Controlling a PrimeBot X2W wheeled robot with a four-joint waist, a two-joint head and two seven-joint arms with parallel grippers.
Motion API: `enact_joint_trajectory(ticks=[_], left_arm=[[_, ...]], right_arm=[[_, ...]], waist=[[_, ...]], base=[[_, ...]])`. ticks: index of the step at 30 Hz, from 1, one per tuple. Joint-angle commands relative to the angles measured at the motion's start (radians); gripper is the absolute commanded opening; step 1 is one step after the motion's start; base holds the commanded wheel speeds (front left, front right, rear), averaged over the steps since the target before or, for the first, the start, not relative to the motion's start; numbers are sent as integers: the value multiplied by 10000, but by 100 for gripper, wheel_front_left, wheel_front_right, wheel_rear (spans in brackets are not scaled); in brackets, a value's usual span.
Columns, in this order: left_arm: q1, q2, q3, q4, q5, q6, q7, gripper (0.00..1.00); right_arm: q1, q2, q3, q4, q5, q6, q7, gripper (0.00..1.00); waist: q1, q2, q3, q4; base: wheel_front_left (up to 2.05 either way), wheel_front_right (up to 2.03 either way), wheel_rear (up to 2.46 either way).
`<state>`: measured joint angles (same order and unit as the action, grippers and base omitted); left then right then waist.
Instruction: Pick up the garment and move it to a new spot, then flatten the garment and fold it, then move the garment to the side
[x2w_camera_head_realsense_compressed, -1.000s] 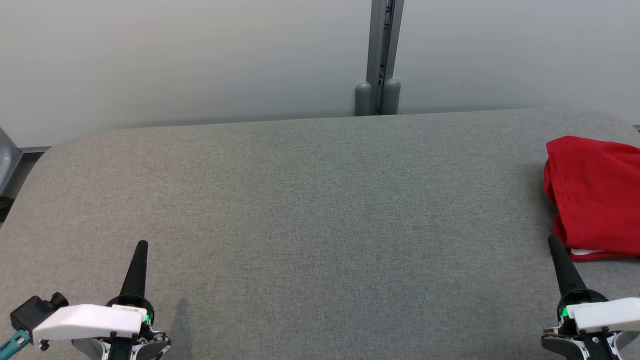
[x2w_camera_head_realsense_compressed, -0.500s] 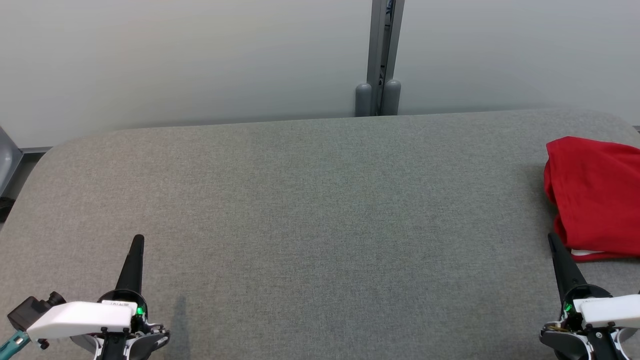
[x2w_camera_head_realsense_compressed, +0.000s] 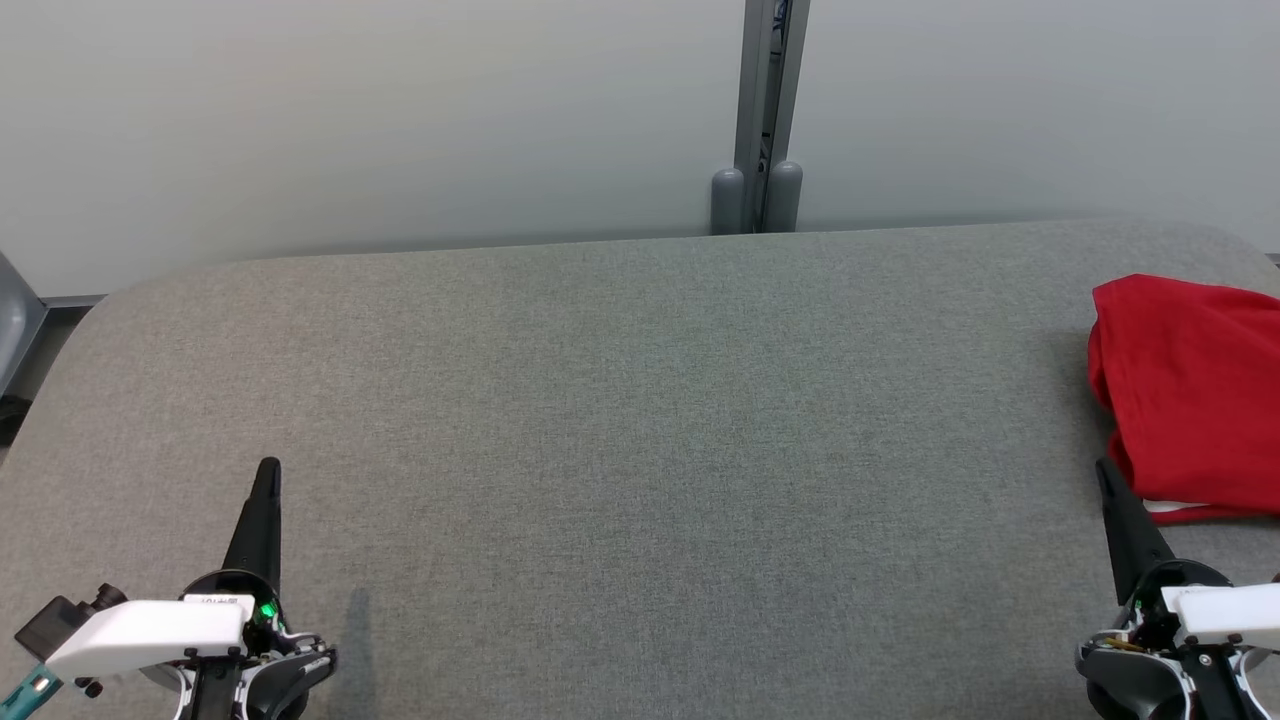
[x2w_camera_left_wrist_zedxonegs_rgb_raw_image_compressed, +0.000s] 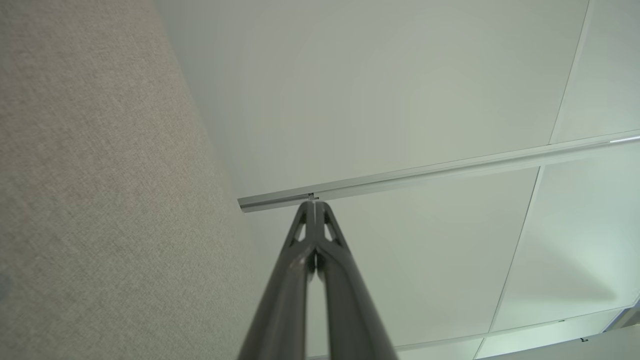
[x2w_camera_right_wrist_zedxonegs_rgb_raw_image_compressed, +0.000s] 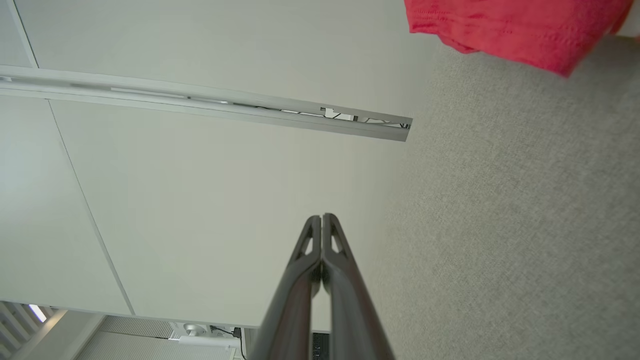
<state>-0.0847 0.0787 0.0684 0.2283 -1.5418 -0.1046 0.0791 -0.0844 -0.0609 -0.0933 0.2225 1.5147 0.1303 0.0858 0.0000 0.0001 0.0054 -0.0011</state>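
The red garment (x2w_camera_head_realsense_compressed: 1195, 395) lies folded at the right edge of the grey padded table (x2w_camera_head_realsense_compressed: 640, 420), running out of the head view; a white strip shows at its near edge. It also shows in the right wrist view as red cloth (x2w_camera_right_wrist_zedxonegs_rgb_raw_image_compressed: 510, 27) at the top right. My right gripper (x2w_camera_head_realsense_compressed: 1103, 468) is shut and empty, its tip just beside the garment's near left corner, apart from it. My left gripper (x2w_camera_head_realsense_compressed: 268, 468) is shut and empty at the near left, far from the garment. In the wrist views both finger pairs (x2w_camera_left_wrist_zedxonegs_rgb_raw_image_compressed: 314, 205) (x2w_camera_right_wrist_zedxonegs_rgb_raw_image_compressed: 321, 218) meet at the tips.
Pale wall panels stand behind the table, with a grey metal post (x2w_camera_head_realsense_compressed: 765, 110) at the back centre. A grey object (x2w_camera_head_realsense_compressed: 12, 320) sits off the table's left end. The table's rounded edges fall away at the left and back right.
Both arms have barely moved; the left fingertip has shifted slightly left. The garment has not moved.
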Motion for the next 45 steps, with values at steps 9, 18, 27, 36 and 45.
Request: enact_joint_trajectory(ticks=[9, 18, 27, 36, 45], left_arm=[[-265, -113, 251, 115, -586, -229, 168, 0], [-299, -180, 362, 187, -842, -306, 259, 0], [-301, -193, 378, 187, -820, -306, 263, 0], [-303, -206, 392, 188, -796, -305, 283, 0], [-305, -216, 404, 188, -784, -305, 299, 0]], right_arm=[[-241, -3, -88, 157, 754, 7, 147, 0], [-279, 14, -116, 246, 1088, 7, 208, 0], [-281, 24, -127, 247, 1070, 7, 224, 0], [-284, 34, -139, 249, 1051, 7, 235, 0], [-286, 44, -149, 248, 1036, 7, 251, 0]], waist=[[0, -1, -14, 7], [0, -1, -22, 11], [0, -1, -23, 11], [0, -1, -23, 11], [0, -1, -23, 11]], base=[[0, 0, 0], [0, 0, 0], [0, 0, 0], [0, 0, 0], [0, 0, 0]])
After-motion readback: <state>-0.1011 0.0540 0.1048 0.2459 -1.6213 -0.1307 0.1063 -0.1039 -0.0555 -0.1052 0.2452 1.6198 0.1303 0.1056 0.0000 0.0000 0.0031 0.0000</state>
